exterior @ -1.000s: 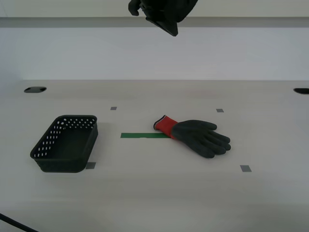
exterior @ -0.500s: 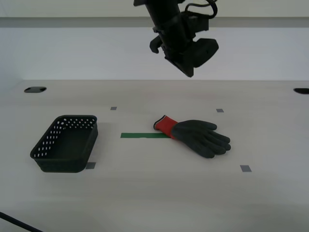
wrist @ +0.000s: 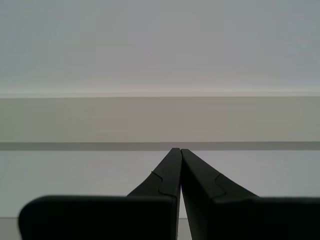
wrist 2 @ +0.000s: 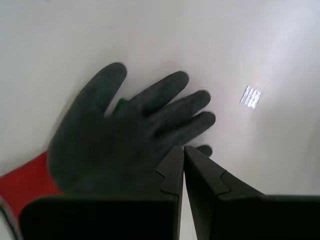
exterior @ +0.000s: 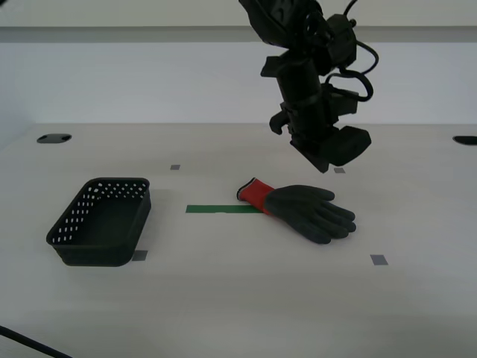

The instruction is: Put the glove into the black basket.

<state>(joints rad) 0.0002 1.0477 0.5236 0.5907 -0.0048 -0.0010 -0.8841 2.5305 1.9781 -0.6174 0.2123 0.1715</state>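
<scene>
No part of the task is done yet: the glove [exterior: 305, 209] lies flat on the table [exterior: 238, 298], its red cuff touching the end of a strip of green tape [exterior: 220, 209], and the black basket [exterior: 101, 221] stands empty, well apart from it toward the exterior view's left. My second gripper [wrist 2: 183, 148] is held above the glove with its jaws pressed together and nothing between them, so opening, lowering, grasping, carrying and releasing are all judged to be left. My first gripper [wrist: 180, 149] is also closed on nothing and is pointed at a bare wall.
</scene>
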